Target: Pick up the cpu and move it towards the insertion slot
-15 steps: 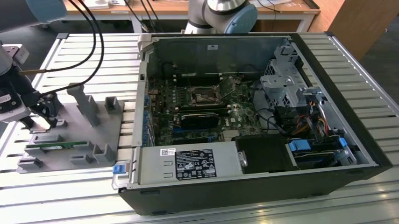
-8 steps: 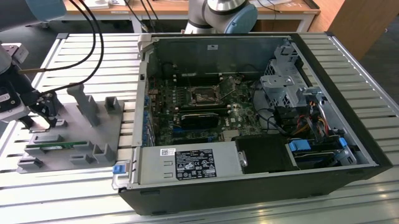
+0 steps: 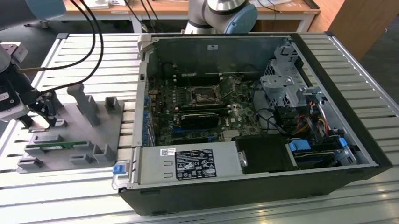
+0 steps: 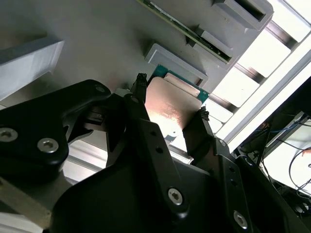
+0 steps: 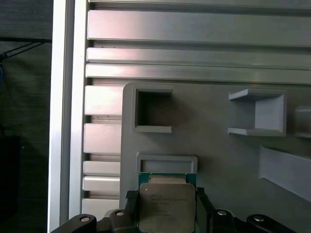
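Pinching the cpu (image 5: 167, 208) by two opposite edges, the gripper (image 4: 172, 97) is hanging low over the gray fixture plate (image 3: 84, 135) at the exterior view's left, and its black fingers (image 4: 138, 94) are pressing closed against the chip's sides in both wrist views. The chip's shiny top is facing up, and its green rim is lying just beside a raised gray stop (image 5: 167, 162) on the plate. Whether the chip is resting on the plate or hanging just clear of it cannot be told.

A square open pocket (image 5: 153, 111) and a U-shaped bracket (image 5: 257, 114) are standing beyond the stop. A thin green memory stick (image 3: 53, 147) is lying in its holder near the plate's front edge, and tall gray posts (image 3: 84, 102) are rising between the gripper and the open computer case (image 3: 249, 196).

The insertion slot (image 3: 203, 96) is sitting well apart from the gripper, down on the motherboard inside the case, with the case's side wall (image 3: 142, 93) standing between them. A long black block (image 3: 199, 119) is lying just beside the slot, and black cables (image 3: 93, 46) are draping across the slatted table (image 3: 355, 70) above the plate.
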Tool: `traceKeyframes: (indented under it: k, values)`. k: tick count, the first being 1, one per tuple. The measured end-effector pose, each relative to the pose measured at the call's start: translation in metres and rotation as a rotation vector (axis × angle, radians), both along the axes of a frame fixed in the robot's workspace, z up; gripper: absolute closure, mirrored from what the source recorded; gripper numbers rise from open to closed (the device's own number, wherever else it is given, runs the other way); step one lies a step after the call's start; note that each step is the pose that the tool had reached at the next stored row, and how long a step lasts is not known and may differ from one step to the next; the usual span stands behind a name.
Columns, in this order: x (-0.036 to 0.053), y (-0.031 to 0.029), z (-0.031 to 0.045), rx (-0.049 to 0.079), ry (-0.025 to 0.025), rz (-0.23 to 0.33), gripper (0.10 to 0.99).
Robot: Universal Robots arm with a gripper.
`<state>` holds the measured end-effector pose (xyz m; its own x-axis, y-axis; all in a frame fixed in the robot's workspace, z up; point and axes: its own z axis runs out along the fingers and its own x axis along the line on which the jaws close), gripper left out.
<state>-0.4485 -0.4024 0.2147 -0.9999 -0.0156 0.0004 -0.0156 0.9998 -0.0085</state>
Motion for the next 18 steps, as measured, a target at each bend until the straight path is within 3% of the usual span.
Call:
traceKeyframes:
  k: [18]
  values:
    - [0.0000, 0.0000, 0.0046, 0.000, 0.0001, 0.000, 0.541]
